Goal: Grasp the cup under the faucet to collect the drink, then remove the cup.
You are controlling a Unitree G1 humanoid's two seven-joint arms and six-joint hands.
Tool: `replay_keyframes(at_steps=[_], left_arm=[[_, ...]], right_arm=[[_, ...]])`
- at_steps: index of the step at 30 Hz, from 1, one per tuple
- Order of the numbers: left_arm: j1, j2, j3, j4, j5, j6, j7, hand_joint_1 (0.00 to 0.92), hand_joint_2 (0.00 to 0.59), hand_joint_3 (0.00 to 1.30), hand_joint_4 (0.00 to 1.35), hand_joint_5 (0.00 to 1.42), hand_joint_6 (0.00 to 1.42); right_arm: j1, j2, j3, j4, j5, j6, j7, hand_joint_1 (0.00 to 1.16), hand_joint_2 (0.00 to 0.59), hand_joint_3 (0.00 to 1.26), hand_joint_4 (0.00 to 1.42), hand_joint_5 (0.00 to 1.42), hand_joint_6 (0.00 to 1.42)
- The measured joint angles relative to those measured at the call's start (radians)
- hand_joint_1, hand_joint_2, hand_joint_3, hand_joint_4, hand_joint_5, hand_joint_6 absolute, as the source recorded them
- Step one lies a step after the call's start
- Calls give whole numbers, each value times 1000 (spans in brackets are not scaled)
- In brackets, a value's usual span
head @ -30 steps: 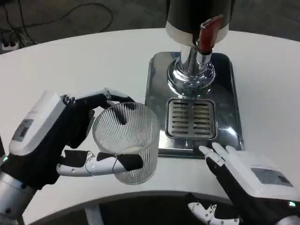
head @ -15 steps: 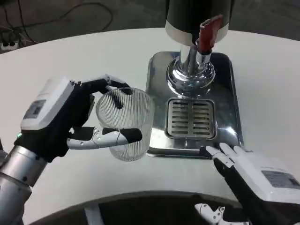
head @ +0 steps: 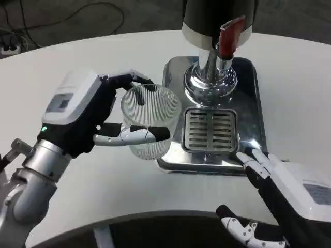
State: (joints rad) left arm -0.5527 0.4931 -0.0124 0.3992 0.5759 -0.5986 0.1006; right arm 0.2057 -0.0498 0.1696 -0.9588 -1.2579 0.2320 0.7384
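The left hand (head: 85,116) is gripping the ribbed clear cup (head: 150,121) mid-wall beside the drip tray (head: 173,77), a likely light, slick, crushable thing, while the right hand (head: 289,194) is resting open.

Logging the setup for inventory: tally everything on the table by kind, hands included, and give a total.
Robot hands: 2, the left hand holding the cup, the right hand at the tray's near edge
Ribbed clear cup: 1
Drink dispenser with red lever: 1
Metal drip tray with grate: 1
Total: 5
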Motion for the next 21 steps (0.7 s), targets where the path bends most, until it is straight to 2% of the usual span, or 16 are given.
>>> replay_keyframes(at_steps=[8, 17, 21], left_arm=[[-104, -9, -80, 114, 66, 34, 92, 494, 187, 1072, 1257, 1424, 1424], [-225, -51, -161, 298, 103, 54, 193, 484, 192, 1071, 1257, 1424, 1424], [-265, -82, -194, 371, 104, 55, 227, 486, 194, 1071, 1257, 1424, 1424]], right_arm=[[12, 5, -26, -36, 25, -1, 9, 445, 384, 96, 0, 0, 0], [28, -2, -101, -71, 75, -3, 24, 412, 375, 96, 0, 0, 0], [37, -2, -141, -72, 107, -38, 25, 408, 375, 96, 0, 0, 0]])
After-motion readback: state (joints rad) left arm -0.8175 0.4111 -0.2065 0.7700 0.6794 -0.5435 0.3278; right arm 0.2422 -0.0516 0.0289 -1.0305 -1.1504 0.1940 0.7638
